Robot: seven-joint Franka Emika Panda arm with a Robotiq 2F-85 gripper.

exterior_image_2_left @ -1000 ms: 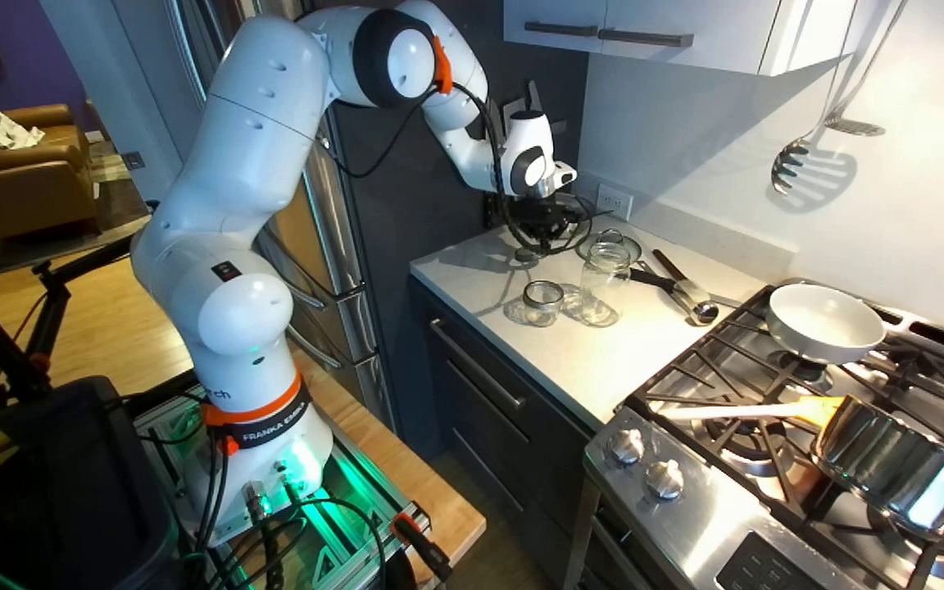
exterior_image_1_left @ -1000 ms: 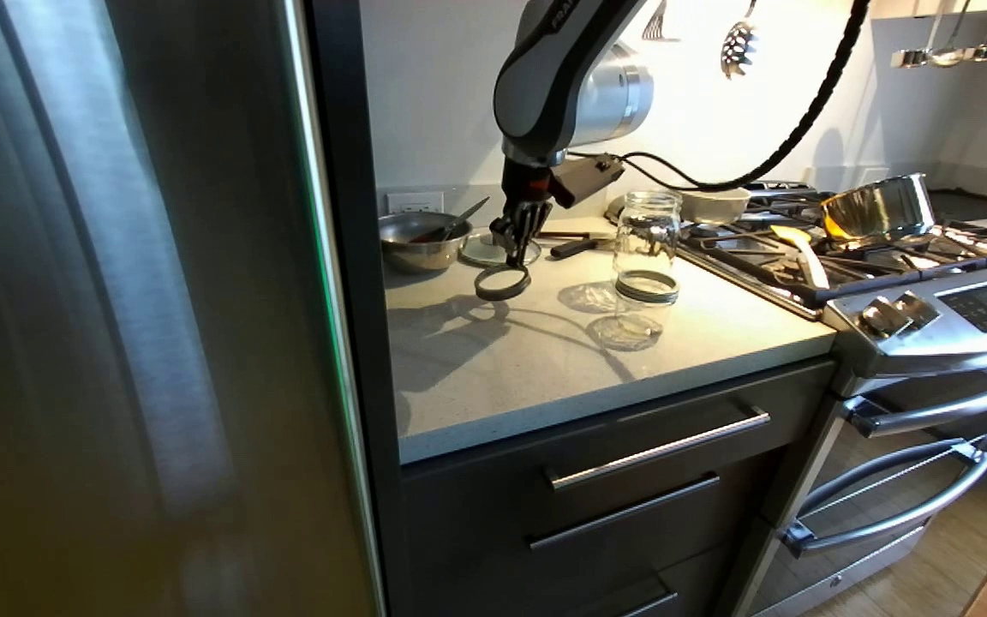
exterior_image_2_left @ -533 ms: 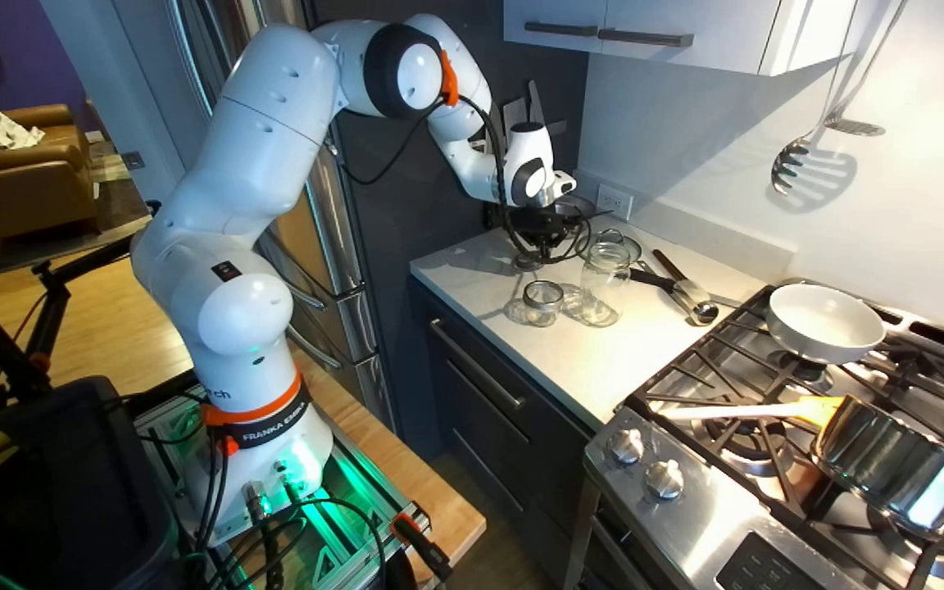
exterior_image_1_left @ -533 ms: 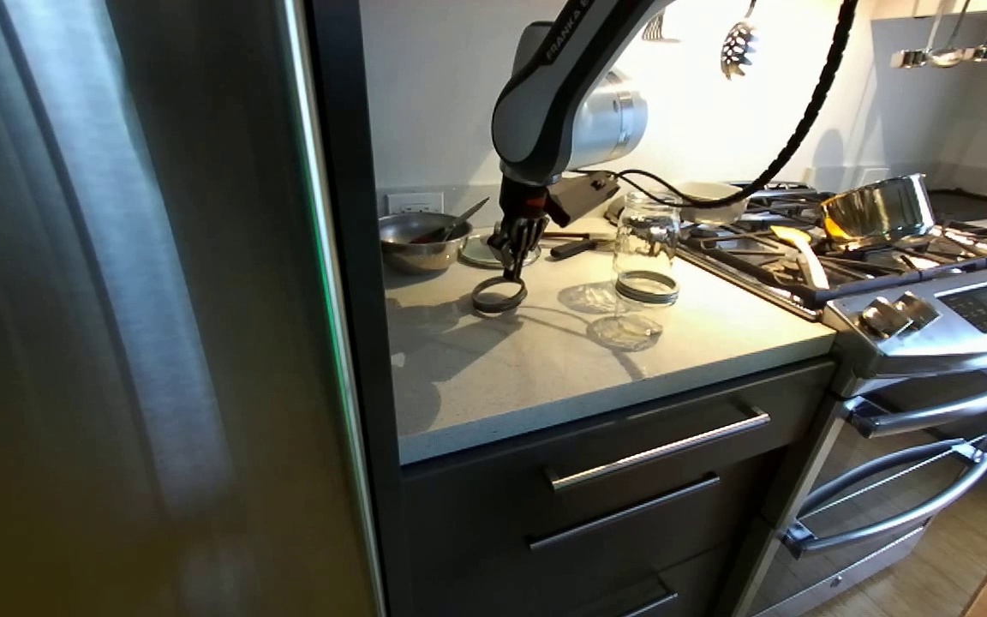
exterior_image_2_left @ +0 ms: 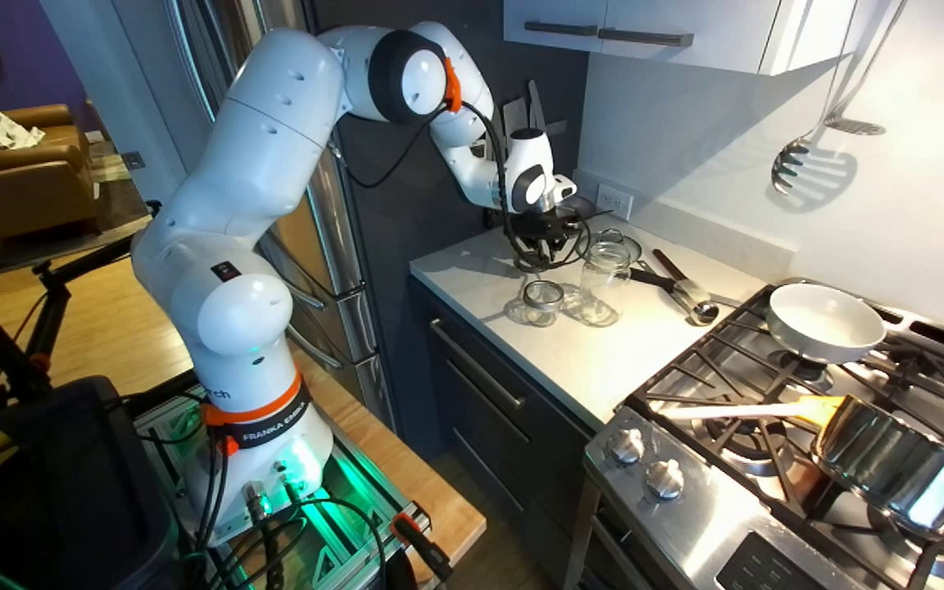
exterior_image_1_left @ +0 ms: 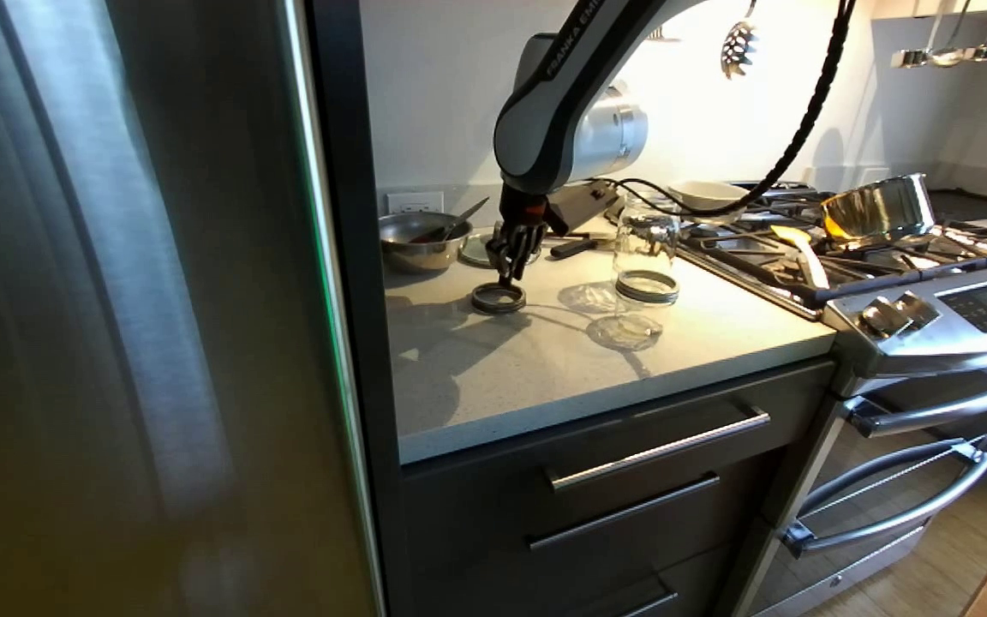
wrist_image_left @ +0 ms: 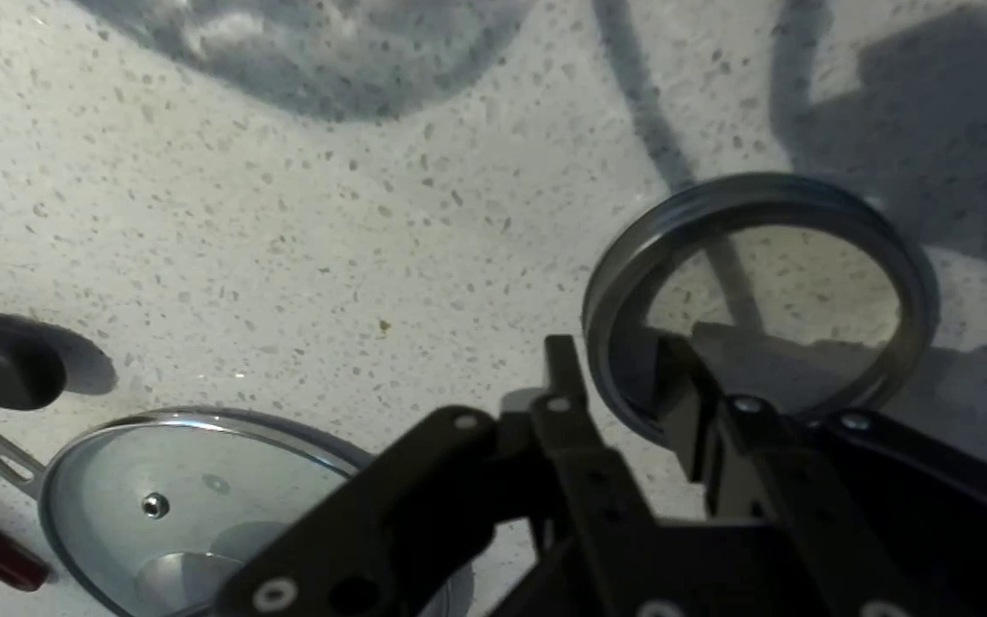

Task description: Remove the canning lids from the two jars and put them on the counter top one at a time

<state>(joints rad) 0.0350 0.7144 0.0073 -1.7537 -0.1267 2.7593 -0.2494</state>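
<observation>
Setting one canning lid (wrist_image_left: 755, 193) down seems the step in hand: it lies flat on the table (exterior_image_1_left: 528, 368) beneath the pincer (wrist_image_left: 618, 356), fingers (wrist_image_left: 564, 368) spread over its rim. Next calls for rising straight, then crossing to the other canning lid (exterior_image_1_left: 648, 297), on the low jar (exterior_image_2_left: 542, 315) beside the pincer, wary of the tall jar (exterior_image_2_left: 605, 274); the front edge (exterior_image_1_left: 596, 401), well apart, should leave room.

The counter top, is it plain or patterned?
The counter top is speckled: small darker flecks on pale grey, best seen in the wrist view.
</observation>
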